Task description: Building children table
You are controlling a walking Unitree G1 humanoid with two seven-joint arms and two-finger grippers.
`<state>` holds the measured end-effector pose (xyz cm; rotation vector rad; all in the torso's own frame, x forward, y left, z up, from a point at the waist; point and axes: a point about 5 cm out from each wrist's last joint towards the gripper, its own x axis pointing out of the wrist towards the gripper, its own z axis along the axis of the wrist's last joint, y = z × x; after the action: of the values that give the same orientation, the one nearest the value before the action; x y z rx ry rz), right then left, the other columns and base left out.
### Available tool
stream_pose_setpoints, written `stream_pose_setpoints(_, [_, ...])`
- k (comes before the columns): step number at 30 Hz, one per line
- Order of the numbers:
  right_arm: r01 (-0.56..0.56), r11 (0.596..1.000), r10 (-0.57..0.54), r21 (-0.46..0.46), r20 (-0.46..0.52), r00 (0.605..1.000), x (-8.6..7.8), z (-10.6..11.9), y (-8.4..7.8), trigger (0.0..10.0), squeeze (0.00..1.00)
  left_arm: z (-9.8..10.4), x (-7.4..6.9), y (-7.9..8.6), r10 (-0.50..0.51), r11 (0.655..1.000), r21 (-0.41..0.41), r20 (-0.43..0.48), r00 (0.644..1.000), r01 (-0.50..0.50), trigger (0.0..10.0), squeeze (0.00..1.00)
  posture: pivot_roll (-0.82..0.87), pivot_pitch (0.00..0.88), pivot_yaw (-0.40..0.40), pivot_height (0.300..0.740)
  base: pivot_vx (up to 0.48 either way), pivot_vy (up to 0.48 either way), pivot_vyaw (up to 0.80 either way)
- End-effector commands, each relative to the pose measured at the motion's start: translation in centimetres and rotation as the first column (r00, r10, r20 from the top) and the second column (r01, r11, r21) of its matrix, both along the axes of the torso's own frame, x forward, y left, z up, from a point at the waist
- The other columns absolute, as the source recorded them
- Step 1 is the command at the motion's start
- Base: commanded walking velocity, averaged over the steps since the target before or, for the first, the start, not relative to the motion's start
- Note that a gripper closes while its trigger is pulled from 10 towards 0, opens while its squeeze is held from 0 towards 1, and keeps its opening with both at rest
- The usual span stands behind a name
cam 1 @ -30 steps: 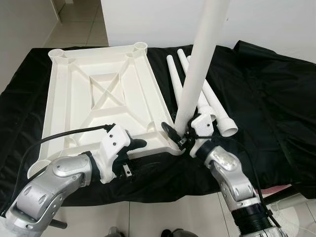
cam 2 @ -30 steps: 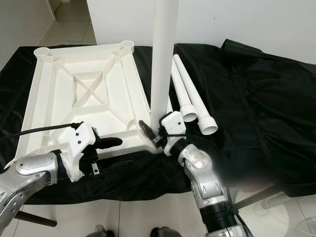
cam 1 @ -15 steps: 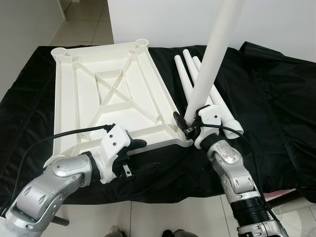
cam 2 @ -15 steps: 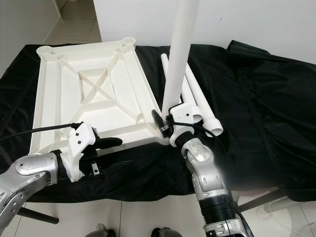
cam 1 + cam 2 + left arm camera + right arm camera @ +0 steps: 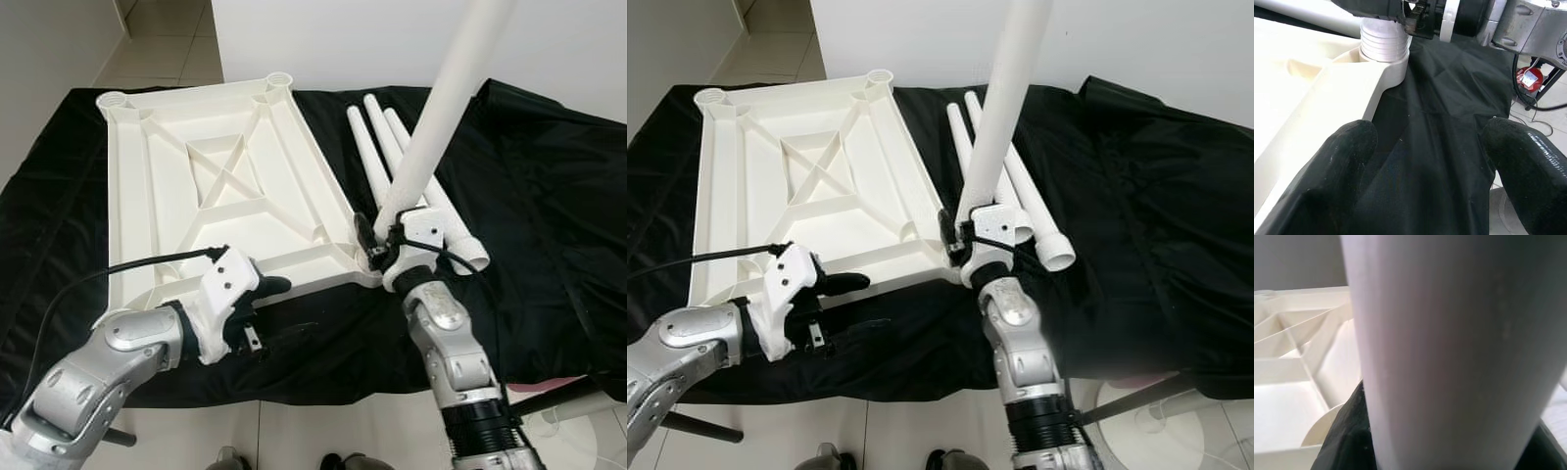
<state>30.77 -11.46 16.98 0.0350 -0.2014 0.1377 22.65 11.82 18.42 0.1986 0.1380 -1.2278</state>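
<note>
A white tabletop point(image 5: 196, 196) lies upside down on a black cloth. One white leg point(image 5: 441, 108) stands in its near right corner socket point(image 5: 1386, 68), leaning right at the top. My right gripper point(image 5: 377, 240) is shut on the base of that leg, which is seen close up as the leg point(image 5: 1449, 357) in the right wrist view. My left gripper point(image 5: 274, 308) is open just above the cloth beside the tabletop's front edge, nothing between its fingers point(image 5: 1332, 176). Three more loose legs point(image 5: 1038, 220) lie side by side to the right of the tabletop.
The black cloth point(image 5: 549, 196) covers the whole work surface and hangs over its front edge. Tiled floor lies below and to the far left. A white wall stands behind. A white stand base point(image 5: 1156, 421) sits on the floor at the lower right.
The held leg now leans further to the right, and my right gripper has shifted a little away from me with the tabletop's corner. The left gripper has stayed in place.
</note>
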Motion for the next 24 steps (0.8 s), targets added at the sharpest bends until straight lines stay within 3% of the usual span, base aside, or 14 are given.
stream_pose_setpoints(1, [0.117, 0.993, -0.115, 0.011, -0.142, 0.983, -0.3, -3.0, -1.8, 10.0, 0.00, 0.1, -0.3, -0.3, -0.031, 0.999, 0.012, 0.006, 0.999, 0.031, 10.0, 0.00, -0.02, 0.170, -0.017, 0.740, 0.000, 0.000, 0.00])
stream_pose_setpoints(3, [0.213, 0.977, -0.211, 0.008, -0.112, 0.971, -0.6, -2.8, -1.5, 10.0, 0.00, 0.1, -0.4, -0.3, -0.034, 0.999, 0.012, 0.009, 0.999, 0.034, 10.0, 0.00, -0.01, 0.155, -0.022, 0.740, 0.000, 0.000, 0.00])
stream_pose_setpoints(8, [0.286, 0.958, -0.281, 0.021, -0.134, 0.950, -0.8, -2.9, -0.6, 10.0, 0.00, 0.2, -0.2, -0.3, -0.031, 0.999, 0.009, 0.012, 0.999, 0.031, 10.0, 0.00, -0.01, 0.170, -0.028, 0.740, 0.000, 0.000, 0.00])
stream_pose_setpoints(12, [0.277, 0.961, -0.273, 0.013, -0.133, 0.953, -0.7, -2.8, 0.1, 10.0, 0.00, 0.2, -0.2, -0.4, -0.027, 1.000, 0.003, 0.011, 1.000, 0.027, 10.0, 0.00, -0.02, 0.180, -0.021, 0.740, 0.000, 0.000, 0.00])
stream_pose_setpoints(18, [0.260, 0.965, -0.254, 0.038, -0.111, 0.961, -0.6, -2.2, -0.4, 10.0, 0.00, 0.2, -0.1, -0.6, -0.028, 1.000, 0.002, 0.013, 1.000, 0.028, 10.0, 0.00, -0.02, 0.179, -0.026, 0.740, 0.000, 0.000, 0.00])
stream_pose_setpoints(19, [0.200, 0.978, -0.195, 0.060, -0.079, 0.978, -0.5, -1.9, -0.3, 10.0, 0.94, 0.2, -0.2, -0.8, -0.032, 0.999, -0.001, 0.013, 0.999, 0.032, 10.0, 0.00, -0.03, 0.175, -0.024, 0.740, 0.000, 0.000, 0.00])
stream_pose_setpoints(24, [0.138, 0.988, -0.137, 0.062, -0.019, 0.990, -0.5, -1.1, -0.7, 10.0, 1.00, 0.1, -0.2, -1.1, -0.037, 0.999, -0.008, 0.014, 0.999, 0.037, 10.0, 0.00, -0.03, 0.170, -0.025, 0.740, 0.000, 0.000, 0.00])
